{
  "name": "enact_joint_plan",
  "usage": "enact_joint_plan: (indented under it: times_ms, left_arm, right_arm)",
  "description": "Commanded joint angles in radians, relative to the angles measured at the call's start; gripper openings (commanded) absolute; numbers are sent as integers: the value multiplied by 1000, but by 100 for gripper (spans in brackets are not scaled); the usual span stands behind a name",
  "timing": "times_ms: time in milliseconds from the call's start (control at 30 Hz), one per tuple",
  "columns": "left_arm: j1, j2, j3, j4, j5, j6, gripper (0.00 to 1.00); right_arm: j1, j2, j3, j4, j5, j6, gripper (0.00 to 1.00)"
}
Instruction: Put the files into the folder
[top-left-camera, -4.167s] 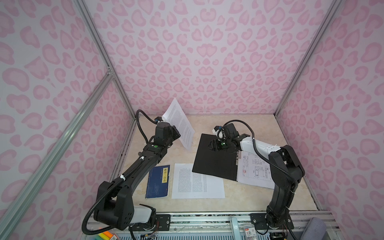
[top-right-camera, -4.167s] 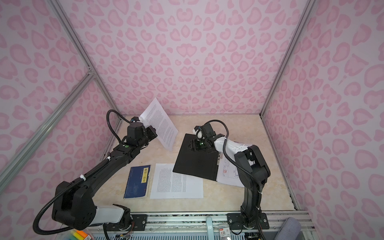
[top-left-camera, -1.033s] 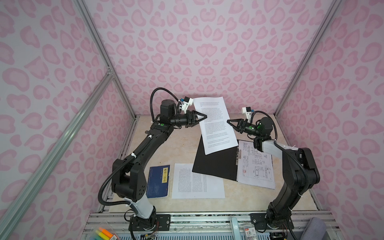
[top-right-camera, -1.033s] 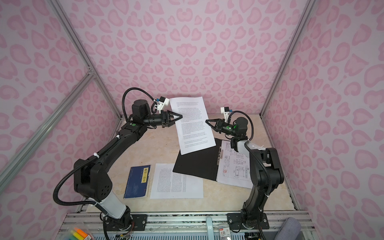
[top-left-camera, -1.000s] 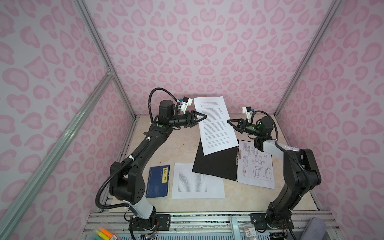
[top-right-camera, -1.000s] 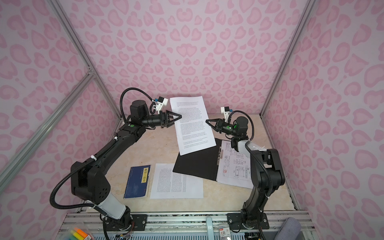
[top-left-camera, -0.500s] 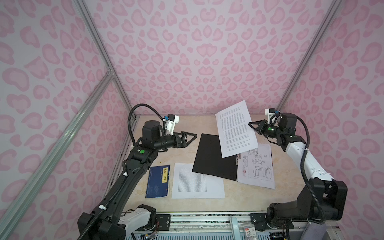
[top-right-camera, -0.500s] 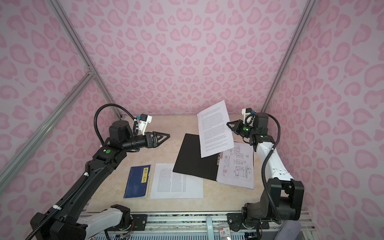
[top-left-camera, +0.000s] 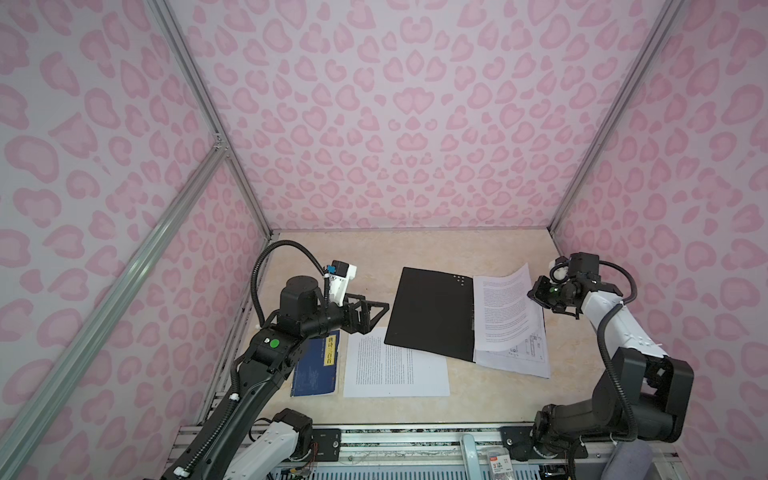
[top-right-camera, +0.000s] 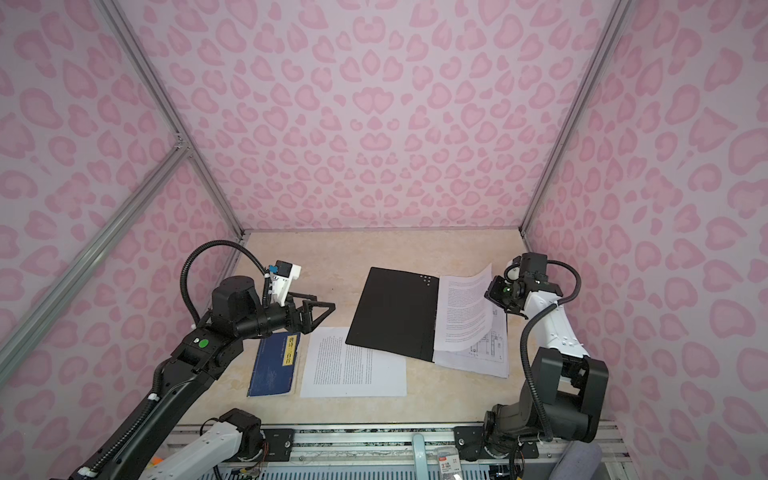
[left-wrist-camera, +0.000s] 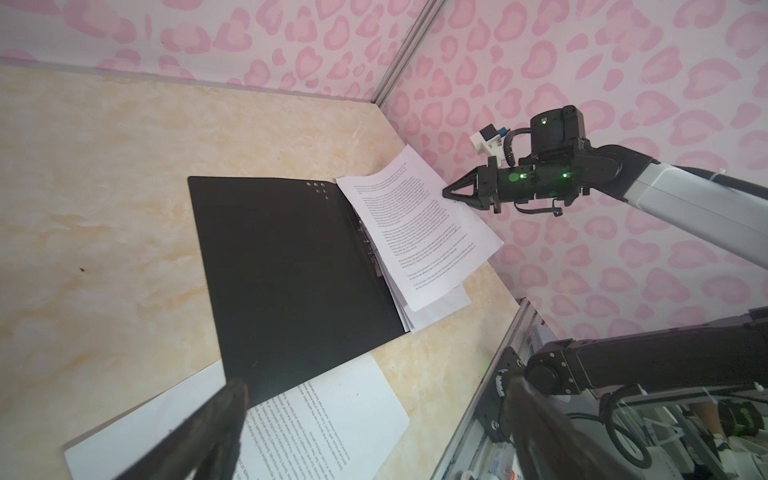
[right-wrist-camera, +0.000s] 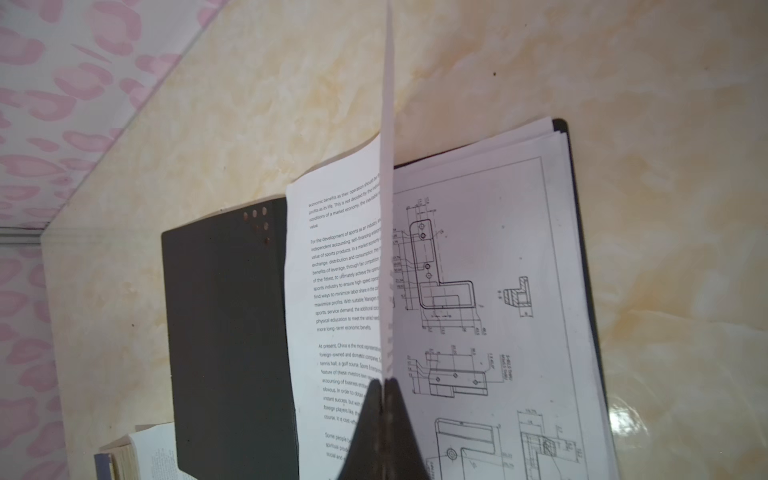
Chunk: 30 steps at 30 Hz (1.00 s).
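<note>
Open on the beige marbled table (top-left-camera: 415, 249): a thin A4 folder (top-left-camera: 430, 311), black inner side up, small dots at its far corner. On its right half, a stack of white printed paper sheets (top-left-camera: 525, 353), technical line drawing on top. Clamped shut on the right edge of one more white text sheet (top-left-camera: 505, 307): the right gripper (top-left-camera: 533, 296). Holds that sheet tilted, left edge down at the folder's spine, right side raised above the stack. Left of the folder and clear of it: the left gripper (top-left-camera: 374, 313), jaws spread wide, empty. Partly under the folder's near edge, a loose white printed page (top-left-camera: 395, 370); just left of it, a dark blue book with yellow label (top-left-camera: 318, 368).
</note>
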Motion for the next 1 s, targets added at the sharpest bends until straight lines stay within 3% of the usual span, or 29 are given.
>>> enact_joint_plan:
  times_ms: [0, 400, 967]
  left_arm:
    - [-9, -18, -3, -12, -46, 35, 98]
    - [-33, -37, -13, -16, -67, 41, 98]
    - [-35, -36, -18, -10, -61, 35, 98]
  right_arm:
    - [-5, 12, 13, -56, 108, -69, 0]
    - [-52, -10, -38, -56, 201, -74, 0]
    - [-67, 4, -81, -13, 142, -94, 0]
